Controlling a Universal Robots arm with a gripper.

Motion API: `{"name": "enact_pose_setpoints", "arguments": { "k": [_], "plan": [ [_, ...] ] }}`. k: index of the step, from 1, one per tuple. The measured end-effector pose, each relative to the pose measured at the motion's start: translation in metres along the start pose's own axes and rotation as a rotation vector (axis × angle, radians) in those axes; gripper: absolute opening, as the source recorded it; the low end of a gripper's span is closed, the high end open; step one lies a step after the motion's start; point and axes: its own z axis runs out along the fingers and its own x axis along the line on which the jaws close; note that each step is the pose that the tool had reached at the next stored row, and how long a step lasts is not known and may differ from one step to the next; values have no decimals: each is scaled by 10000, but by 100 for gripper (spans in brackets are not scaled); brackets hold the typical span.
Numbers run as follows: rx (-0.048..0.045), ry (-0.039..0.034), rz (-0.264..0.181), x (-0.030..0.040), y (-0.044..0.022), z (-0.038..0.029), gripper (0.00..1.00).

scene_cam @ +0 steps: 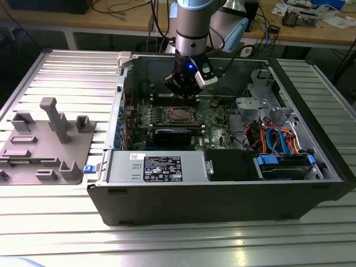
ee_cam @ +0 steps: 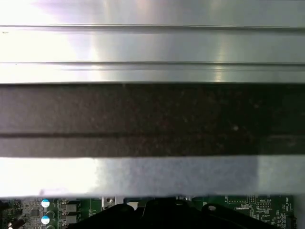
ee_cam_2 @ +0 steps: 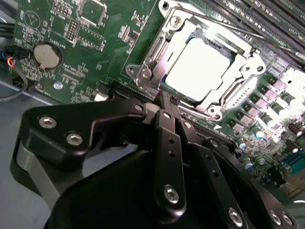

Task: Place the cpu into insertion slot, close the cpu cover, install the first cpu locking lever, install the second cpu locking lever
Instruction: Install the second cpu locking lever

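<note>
One cpu (ee_cam_2: 198, 68) seated in socket under cpu cover (ee_cam_2: 248, 67); clenched, empty gripper (ee_cam_2: 167, 100) just beside.

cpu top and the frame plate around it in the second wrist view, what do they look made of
The small square cpu seems to have a bare metal top: it reflects the light as a flat, bright glare. The thin silvery cpu cover framing it looks like stamped sheet metal, shiny, with bent edges and screw points. The black gripper, fingers shut, looks like matte-coated metal, though that is less sure.
</note>
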Motion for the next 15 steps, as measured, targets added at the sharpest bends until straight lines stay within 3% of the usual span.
{"name": "enact_pose_setpoints", "arguments": {
  "k": [15],
  "plan": [
    [43,-1,-1,-4,4,-200,11]
  ]
}}
